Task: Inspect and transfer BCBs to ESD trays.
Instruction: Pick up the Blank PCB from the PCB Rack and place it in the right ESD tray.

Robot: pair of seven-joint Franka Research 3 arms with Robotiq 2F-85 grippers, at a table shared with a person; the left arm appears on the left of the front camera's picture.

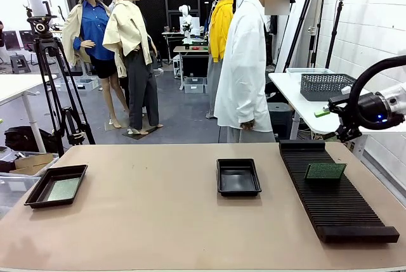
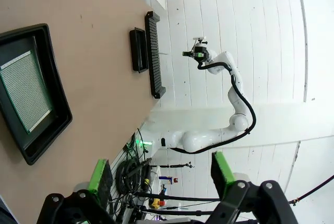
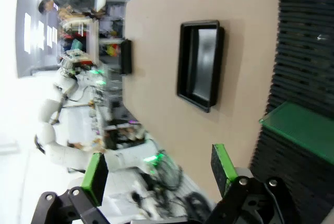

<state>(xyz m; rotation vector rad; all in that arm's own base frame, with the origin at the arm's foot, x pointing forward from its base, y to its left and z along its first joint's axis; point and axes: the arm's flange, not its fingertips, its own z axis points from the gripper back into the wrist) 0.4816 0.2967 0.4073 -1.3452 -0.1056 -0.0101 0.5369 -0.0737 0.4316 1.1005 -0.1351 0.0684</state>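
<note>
Logging first BCB (image 1: 325, 170) standing tilted in the ridges of the long black rack (image 1: 342, 212), toward that rack's far end, along the right edge of the tabletop (image 1: 158, 221). Noting second BCB (image 1: 63, 189) lying flat inside left ESD tray (image 1: 38, 197), close to the tabletop's left edge, its dotted green face turned up in the left wrist view. Finding centre ESD tray (image 1: 238, 161) sitting square on the tabletop's middle, toward the far edge, just left of the rack without touching it, showing a bare glossy black floor. Seeing right gripper (image 3: 156, 169) spread wide, green pads well apart, holding nothing; looking down past its fingers at the first BCB, the rack and the centre tray, all clear of contact. In the front view, watching the right arm hanging raised beyond the tabletop's far right corner, above the rack's far end. Seeing left gripper (image 2: 160, 171) likewise gaping wide and carrying nothing, hovering off the tabletop's left edge with the left tray in its view, well apart from the pads. Noting person in a white coat (image 1: 244, 75) standing at the far edge, near the centre tray, one hand (image 1: 246, 124) hanging at the side. Spotting grey mesh basket (image 1: 323, 85) on a white side table behind the far right corner.
</note>
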